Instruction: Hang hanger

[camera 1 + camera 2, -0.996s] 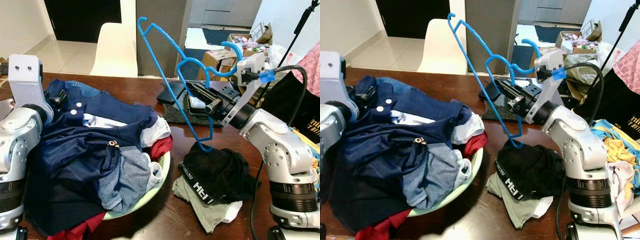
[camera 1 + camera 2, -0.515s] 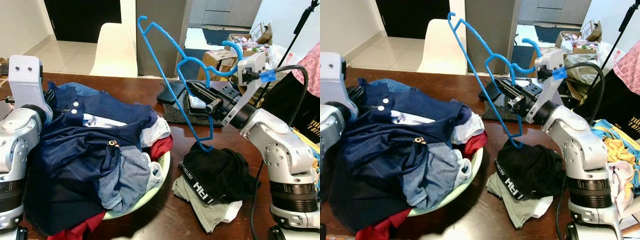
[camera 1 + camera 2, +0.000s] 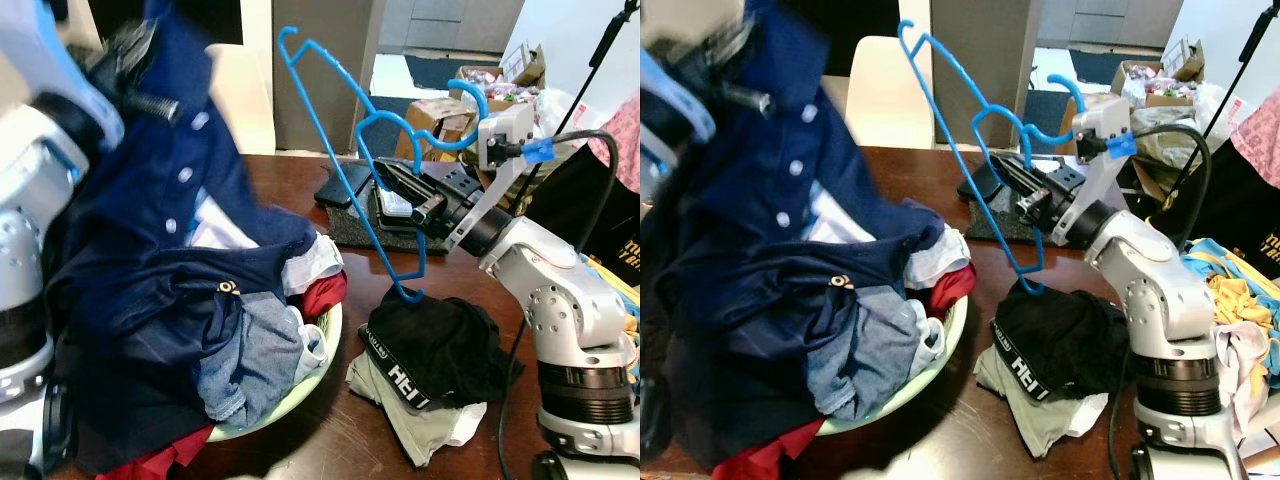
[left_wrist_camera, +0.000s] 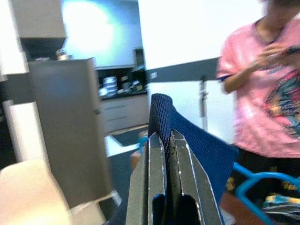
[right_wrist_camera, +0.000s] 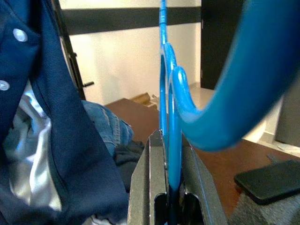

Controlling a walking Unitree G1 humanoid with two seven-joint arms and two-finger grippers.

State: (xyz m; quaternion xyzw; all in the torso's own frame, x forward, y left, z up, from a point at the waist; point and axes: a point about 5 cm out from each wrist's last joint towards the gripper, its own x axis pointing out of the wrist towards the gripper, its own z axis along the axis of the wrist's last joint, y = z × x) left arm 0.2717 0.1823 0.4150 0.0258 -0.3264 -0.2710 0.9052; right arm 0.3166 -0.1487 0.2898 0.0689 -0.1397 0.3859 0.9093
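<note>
Holding blue hanger point(image 3: 375, 160) upright over the table point(image 3: 330, 440), right gripper point(image 3: 412, 207) clenched on its neck. Lifting navy shirt point(image 3: 170, 190) clear of the basket point(image 3: 300, 385), left gripper point(image 4: 167, 154) pinching the fabric, probably readying it for dressing onto the hanger.

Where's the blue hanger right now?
The blue hanger is clamped in the right hand, held up over the table right of the laundry basin, its lowest tip just above the black garment.
</note>
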